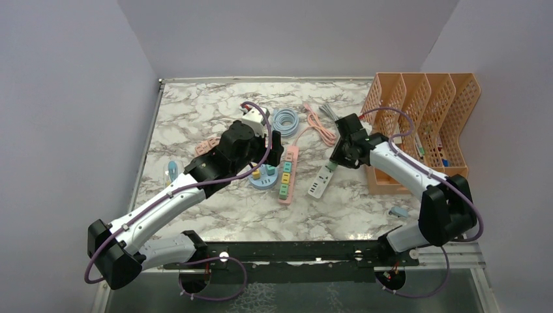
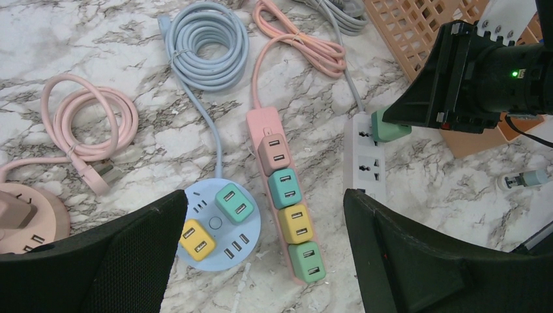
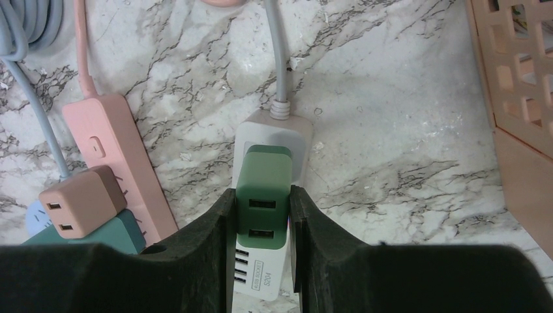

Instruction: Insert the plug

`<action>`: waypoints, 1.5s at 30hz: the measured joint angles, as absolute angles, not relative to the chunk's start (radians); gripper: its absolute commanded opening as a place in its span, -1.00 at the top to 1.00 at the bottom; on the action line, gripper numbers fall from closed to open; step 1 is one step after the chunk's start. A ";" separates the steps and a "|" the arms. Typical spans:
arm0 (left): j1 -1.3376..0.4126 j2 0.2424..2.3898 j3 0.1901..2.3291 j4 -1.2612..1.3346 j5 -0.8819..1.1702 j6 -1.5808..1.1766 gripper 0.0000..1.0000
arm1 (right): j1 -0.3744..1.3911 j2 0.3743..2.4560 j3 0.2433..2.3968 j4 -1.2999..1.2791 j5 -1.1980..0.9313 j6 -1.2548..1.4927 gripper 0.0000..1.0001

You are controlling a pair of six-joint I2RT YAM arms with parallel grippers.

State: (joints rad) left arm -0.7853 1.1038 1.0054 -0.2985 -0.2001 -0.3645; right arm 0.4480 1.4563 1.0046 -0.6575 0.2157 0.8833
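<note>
Midway between near & far edges of table, right gripper jaws clamp green plug on cord end of white power strip. Pink strip w/ four plugs just left; orange rack right. Left gripper jaws wide above it.

marble table bears power strips, cables

the green plug hides its own prongs against the white strip, so i can't tell how deep it sits. the right hand covers the strip's lower sides. a pink round socket is cut off at the left wrist view's edge.
</note>
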 measured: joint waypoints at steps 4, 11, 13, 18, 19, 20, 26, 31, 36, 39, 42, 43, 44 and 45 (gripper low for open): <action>-0.785 1.104 1.005 -0.298 -0.200 -0.364 -0.83 | 0.458 1.486 1.034 -0.670 0.216 0.884 0.98; -0.785 1.104 1.005 -0.297 -0.200 -0.363 -0.83 | 0.466 1.504 1.070 -0.735 0.232 0.884 0.98; -0.785 1.104 1.005 -0.297 -0.200 -0.363 -0.83 | 0.466 1.504 1.075 -0.753 0.241 0.884 0.98; -0.785 1.107 1.005 -0.296 -0.201 -0.363 -0.83 | 0.466 1.505 1.084 -0.777 0.249 0.883 0.98; -0.785 1.108 1.005 -0.296 -0.201 -0.363 -0.83 | 0.466 1.505 1.085 -0.777 0.248 0.881 0.98; -0.785 1.108 1.005 -0.296 -0.201 -0.363 -0.83 | 0.466 1.505 1.086 -0.777 0.247 0.878 0.98; -0.785 1.108 1.005 -0.296 -0.202 -0.360 -0.83 | 0.466 1.498 1.111 -0.796 0.247 0.866 0.98; -0.785 1.108 1.005 -0.296 -0.203 -0.360 -0.83 | 0.466 1.498 1.134 -0.836 0.250 0.872 0.98; -0.785 1.108 1.005 -0.296 -0.204 -0.360 -0.83 | 0.466 1.498 1.134 -0.872 0.250 0.886 0.98; -0.785 1.108 1.005 -0.296 -0.205 -0.360 -0.83 | 0.466 1.499 1.134 -0.873 0.250 0.886 0.98; -0.785 1.108 1.005 -0.296 -0.208 -0.359 -0.83 | 0.466 1.509 1.134 -0.872 0.250 0.884 0.98; -0.785 1.108 1.005 -0.296 -0.208 -0.359 -0.83 | 0.466 1.515 1.134 -0.872 0.250 0.882 0.98; -0.785 1.108 1.005 -0.296 -0.209 -0.358 -0.83 | 0.466 1.521 1.134 -0.872 0.250 0.879 0.98; -0.785 1.108 1.005 -0.296 -0.210 -0.357 -0.83 | 0.466 1.526 1.134 -0.872 0.250 0.877 0.98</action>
